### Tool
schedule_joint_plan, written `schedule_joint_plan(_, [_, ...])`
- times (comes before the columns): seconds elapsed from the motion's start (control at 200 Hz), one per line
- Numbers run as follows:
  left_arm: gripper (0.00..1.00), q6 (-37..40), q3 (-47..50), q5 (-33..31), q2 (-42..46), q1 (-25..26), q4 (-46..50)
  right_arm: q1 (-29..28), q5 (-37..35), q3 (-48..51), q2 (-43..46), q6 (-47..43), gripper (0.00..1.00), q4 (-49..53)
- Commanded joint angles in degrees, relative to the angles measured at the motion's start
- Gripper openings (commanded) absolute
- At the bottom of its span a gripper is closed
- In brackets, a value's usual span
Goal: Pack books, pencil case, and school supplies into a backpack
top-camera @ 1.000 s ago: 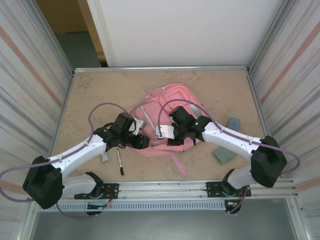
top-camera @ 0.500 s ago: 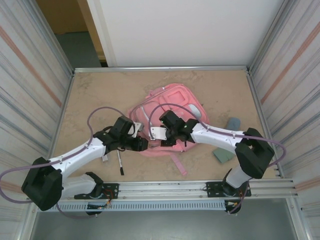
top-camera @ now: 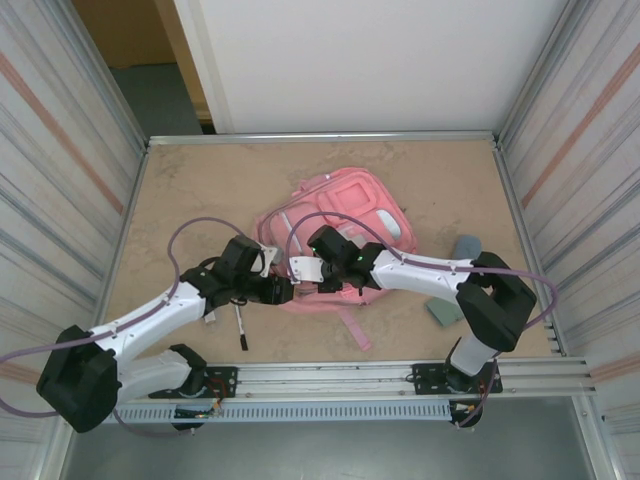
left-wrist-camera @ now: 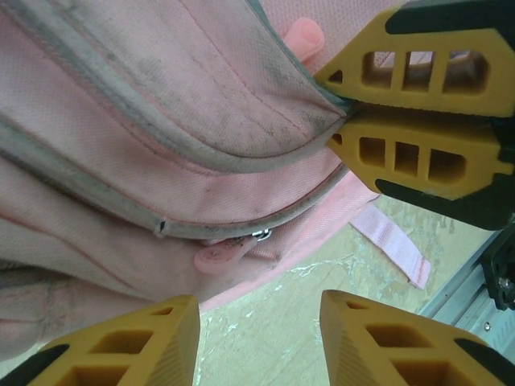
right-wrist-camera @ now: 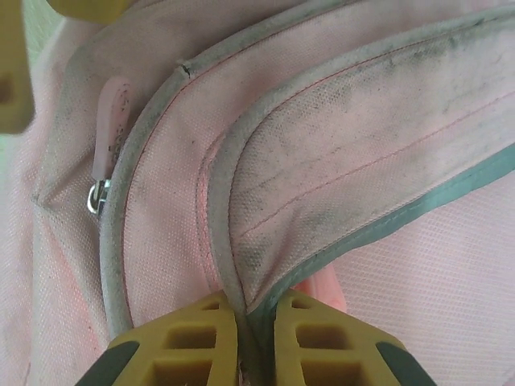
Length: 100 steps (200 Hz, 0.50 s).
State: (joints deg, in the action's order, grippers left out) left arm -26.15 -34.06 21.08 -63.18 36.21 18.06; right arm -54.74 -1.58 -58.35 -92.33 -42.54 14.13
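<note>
Backpack (top-camera: 350, 200) lay flat near the middle of the table (top-camera: 200, 190), pink, with one strap (top-camera: 355, 330) trailing toward the near edge. The right gripper (right-wrist-camera: 256, 322) was clenched on the grey-piped edge of the backpack at its near-left side, and the fabric seam ran between both fingertips. The left wrist view showed this same grip from the side. The left gripper (left-wrist-camera: 257, 318) stood released just left of the right one. Its jaws were well apart with nothing between them, over the bag's near edge and bare table. A pink zipper pull (left-wrist-camera: 217, 257) lay on the zip line near the left gripper's fingers. A white pen with a black tip (top-camera: 240, 325) lay on the table near-left of the bag. A grey-green flat piece (top-camera: 445, 312) lay to the near right, apart from the bag.
</note>
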Motion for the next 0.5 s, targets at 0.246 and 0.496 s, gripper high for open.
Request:
schedule_joint_plan(0.246, [0.45, 7.4, -5.8, -0.7, 1.2, -0.4, 0.7, 3.6, 8.7, -2.2, 10.2, 0.1, 0.02, 0.9])
schedule_joint_plan(0.496, [0.49, 8.8, -6.6, -1.3, 0.8, 0.0, -0.4, 5.5, 11.6, -2.6, 10.4, 1.0, 0.02, 1.6])
